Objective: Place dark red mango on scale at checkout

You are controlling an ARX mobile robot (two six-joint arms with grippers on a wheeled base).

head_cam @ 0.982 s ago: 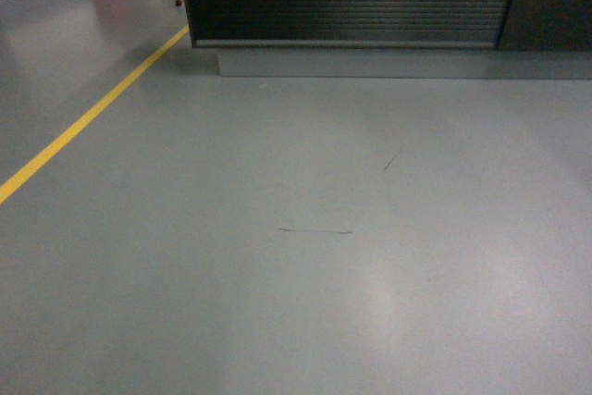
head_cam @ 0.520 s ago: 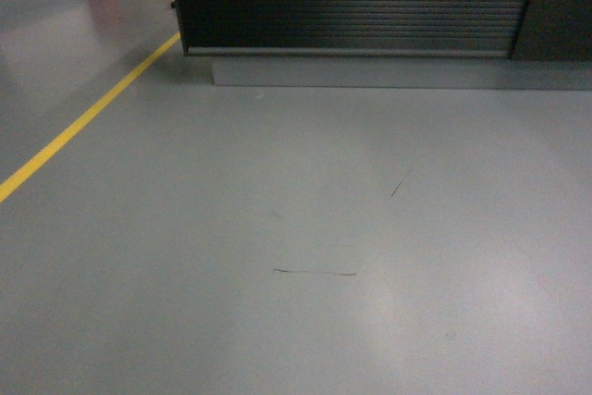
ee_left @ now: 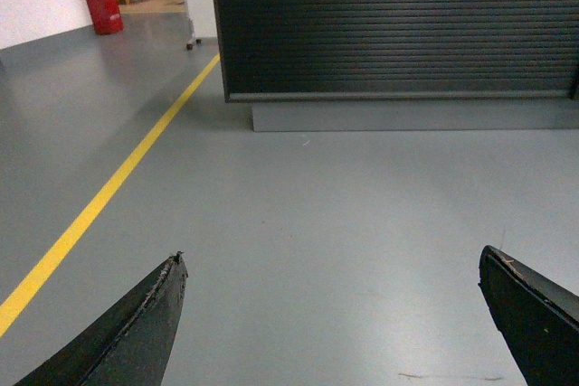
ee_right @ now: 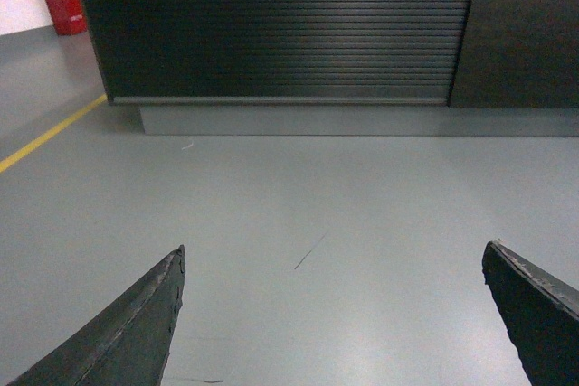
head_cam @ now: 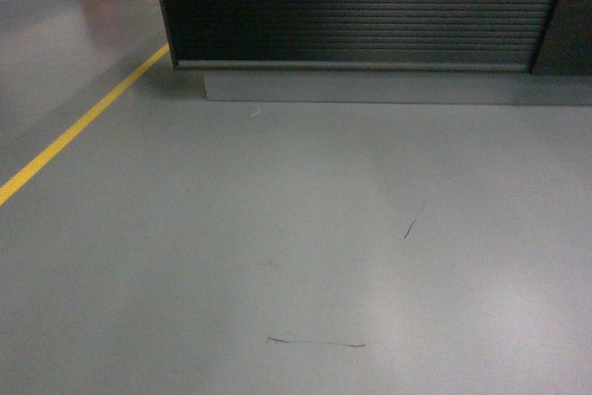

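above, head view: the checkout counter (head_cam: 361, 6) shows only its ribbed black front on a grey plinth (head_cam: 388, 86); grey floor (head_cam: 277, 228), yellow line (head_cam: 83, 127); neither mango nor scale is visible, nor any arm. left wrist view: left gripper (ee_left: 335, 314) held low and level, jaws spread wide, empty. right wrist view: right gripper (ee_right: 335, 314) likewise wide apart, empty. judged from the task, a mango is smooth, firm yet bruisable; grip across its middle.
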